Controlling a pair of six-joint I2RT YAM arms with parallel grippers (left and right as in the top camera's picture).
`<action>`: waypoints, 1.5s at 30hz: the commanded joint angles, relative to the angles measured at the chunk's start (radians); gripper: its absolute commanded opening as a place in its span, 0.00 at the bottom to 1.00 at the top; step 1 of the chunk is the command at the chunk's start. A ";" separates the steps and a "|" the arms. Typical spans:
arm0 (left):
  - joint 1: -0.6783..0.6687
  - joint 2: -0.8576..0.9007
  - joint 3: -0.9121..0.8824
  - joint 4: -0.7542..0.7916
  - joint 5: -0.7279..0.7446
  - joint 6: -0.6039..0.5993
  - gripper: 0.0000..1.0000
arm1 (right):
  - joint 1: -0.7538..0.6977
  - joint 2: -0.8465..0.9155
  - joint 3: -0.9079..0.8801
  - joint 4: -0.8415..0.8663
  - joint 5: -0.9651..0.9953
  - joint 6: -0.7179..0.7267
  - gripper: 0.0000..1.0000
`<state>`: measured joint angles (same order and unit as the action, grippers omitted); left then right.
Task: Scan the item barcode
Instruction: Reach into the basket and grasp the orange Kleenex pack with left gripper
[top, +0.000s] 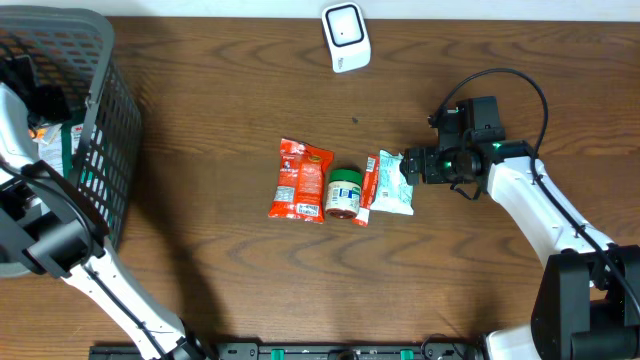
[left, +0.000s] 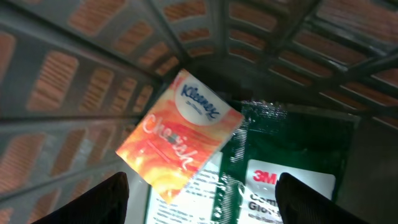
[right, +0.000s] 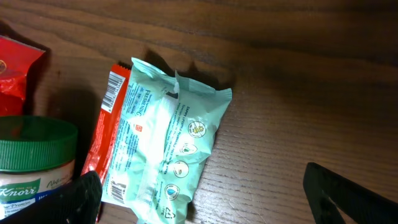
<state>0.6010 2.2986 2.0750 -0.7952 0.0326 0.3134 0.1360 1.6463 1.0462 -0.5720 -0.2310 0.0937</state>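
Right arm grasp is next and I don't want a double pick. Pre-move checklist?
1. Right end effector open and empty: ok.
2. Mint packet directly ahead of it: ok.
3. Packet clear of neighbours: not ok, it overlaps the red wrapper.
4. Packet barcode facing up: ok.
5. Table bare between packet and scanner: ok.
6. Left end effector out of the way, open inside the basket: ok.

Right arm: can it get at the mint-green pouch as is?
Probably yes. The right tool is open right beside the mint-green pouch, and nothing lies on top; a red packet abuts its far edge.
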 joint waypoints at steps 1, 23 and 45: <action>0.011 0.015 -0.001 0.013 0.039 0.080 0.75 | -0.005 -0.004 0.007 0.000 0.005 -0.005 0.99; 0.037 0.119 -0.011 0.091 0.137 0.128 0.81 | -0.005 -0.004 0.007 0.000 0.005 -0.005 0.99; 0.036 0.000 -0.009 0.056 0.187 -0.001 0.52 | -0.005 -0.004 0.007 0.000 0.005 -0.005 0.99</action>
<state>0.6338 2.3608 2.0705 -0.7403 0.1825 0.3447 0.1360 1.6463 1.0462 -0.5720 -0.2310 0.0937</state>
